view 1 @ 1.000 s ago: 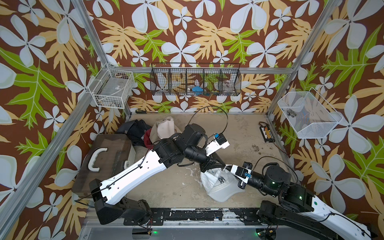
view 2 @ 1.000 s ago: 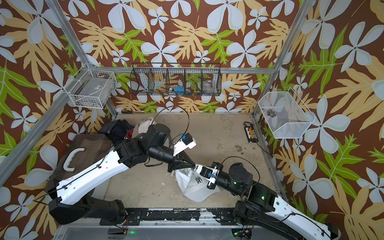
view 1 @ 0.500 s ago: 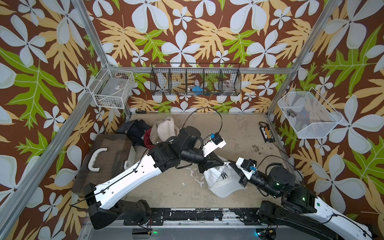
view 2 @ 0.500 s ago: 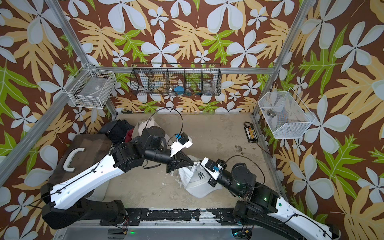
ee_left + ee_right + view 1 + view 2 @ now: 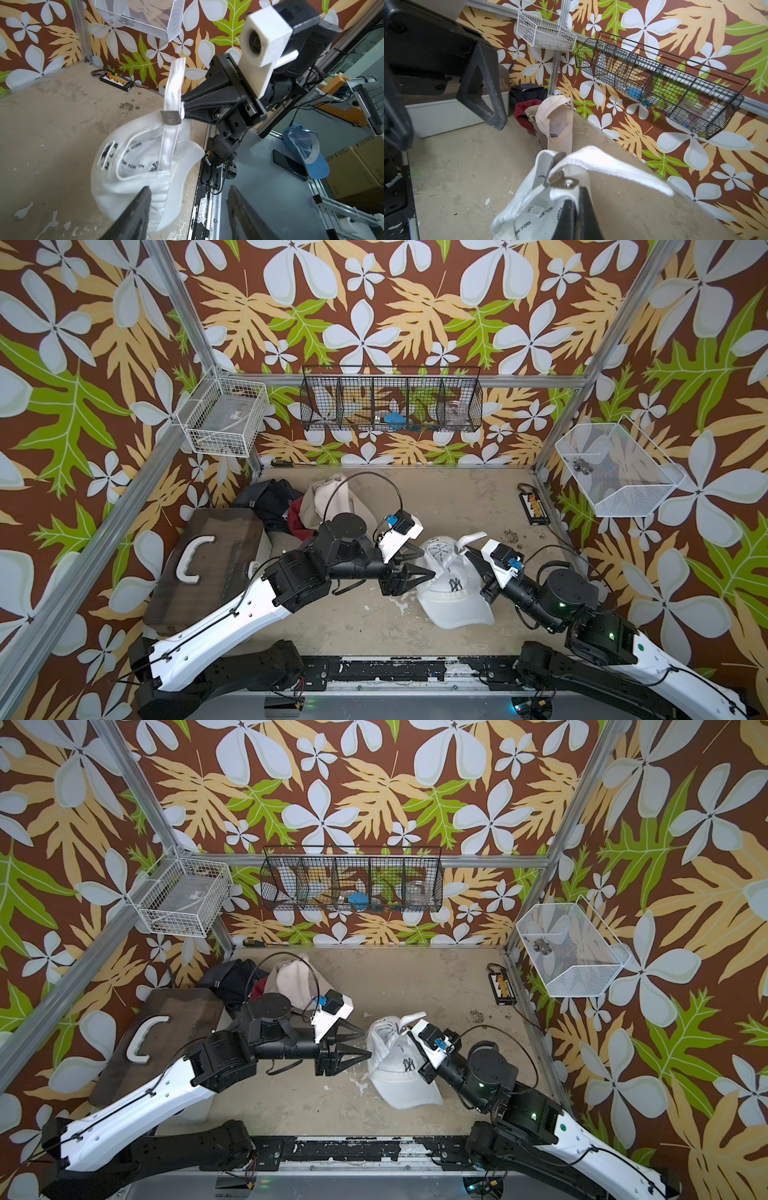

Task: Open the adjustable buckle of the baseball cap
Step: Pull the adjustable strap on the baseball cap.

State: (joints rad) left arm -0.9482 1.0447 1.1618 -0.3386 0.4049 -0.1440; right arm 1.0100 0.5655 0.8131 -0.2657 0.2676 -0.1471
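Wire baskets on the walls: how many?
3. White grid basket on the left wall, black basket on the back wall, white mesh basket on the right wall. None seem hidden.

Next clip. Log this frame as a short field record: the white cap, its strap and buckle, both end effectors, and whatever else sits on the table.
cap: white, held up by its rear, brim down toward the table
strap: free end sticks up past the buckle
buckle: metal; open or shut unclear
left end effector: open, empty, tips at the cap's side
right end effector: shut on strap, at the buckle
other caps: piled at the back, next to a lidded bin
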